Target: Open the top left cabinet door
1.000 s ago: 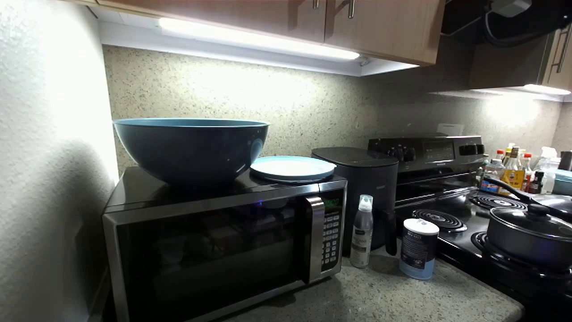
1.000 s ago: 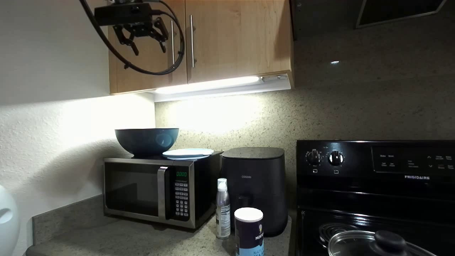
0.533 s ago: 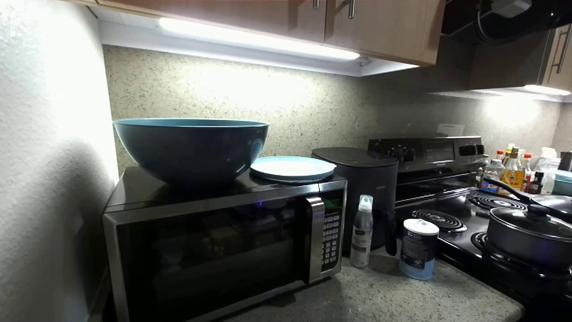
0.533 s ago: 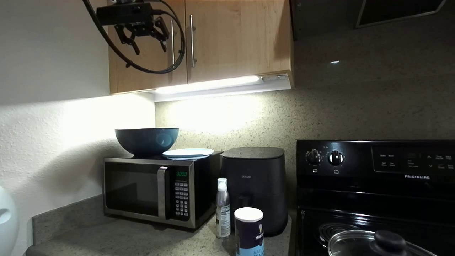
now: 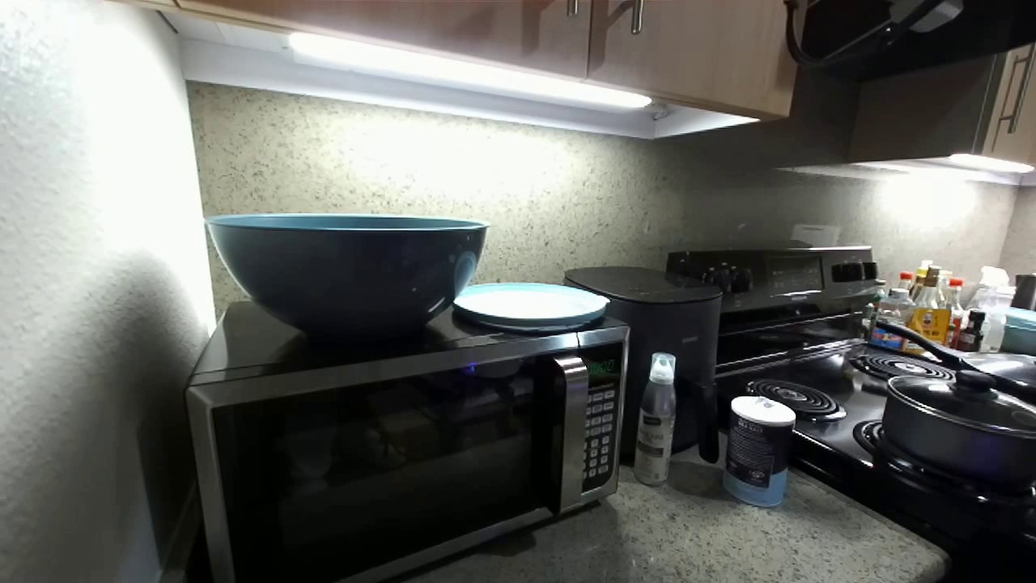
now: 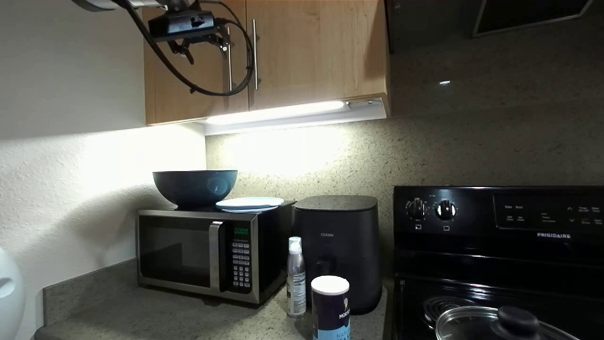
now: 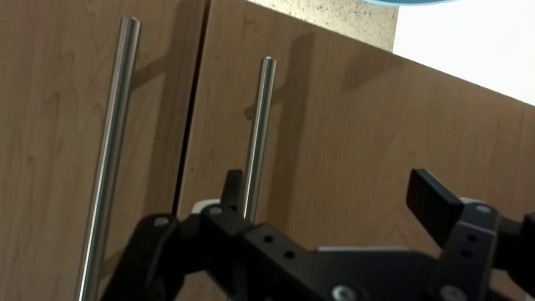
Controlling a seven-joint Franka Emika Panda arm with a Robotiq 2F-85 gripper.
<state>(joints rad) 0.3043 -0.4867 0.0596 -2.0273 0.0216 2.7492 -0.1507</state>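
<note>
The left cabinet door (image 6: 196, 104) is light wood and shut, and its lower part also shows in an exterior view (image 5: 405, 28). Its upright metal bar handle (image 6: 230, 71) is near its right edge. In the wrist view the picture is turned over, and this handle (image 7: 260, 125) runs beside the inner side of the left-hand finger. My gripper (image 7: 328, 179) is open, with nothing in it. The door surface shows between its fingers. In an exterior view the gripper (image 6: 207, 53) is in front of the left door, beside the handle. I cannot tell whether the finger touches the handle.
The right cabinet door (image 6: 316, 52) is shut, and its handle (image 7: 108, 159) stands close by. A black cable (image 6: 188, 85) loops below the gripper. Below are a microwave (image 6: 174, 250) with a blue bowl (image 6: 194, 186), an air fryer (image 6: 337, 255) and a stove (image 6: 472, 245). A wall (image 6: 71, 94) borders the left.
My gripper has moved slightly right and up in an exterior view, and has tilted so that its fingers look shorter. A white arm link now shows above it. The doors have not moved.
</note>
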